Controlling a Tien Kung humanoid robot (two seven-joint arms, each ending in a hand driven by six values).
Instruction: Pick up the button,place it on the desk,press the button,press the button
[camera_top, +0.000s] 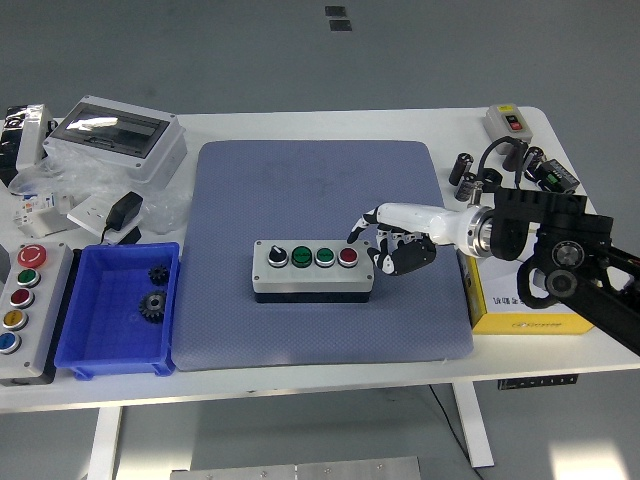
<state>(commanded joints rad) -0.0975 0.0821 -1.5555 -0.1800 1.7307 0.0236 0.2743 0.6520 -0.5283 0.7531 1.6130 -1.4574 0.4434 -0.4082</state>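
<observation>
At center frame, the button box (313, 269) sits on the blue mat (320, 330), already placed. Right of it, the right hand (392, 238) curls empty, 1 finger pointing near the red button (347, 256); pressing down comes next.

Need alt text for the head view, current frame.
The robot's right hand reaches from the right with one fingertip extended to the red button on a grey four-button control box, which lies on a blue mat on a white table. The left arm is out of view.
</observation>
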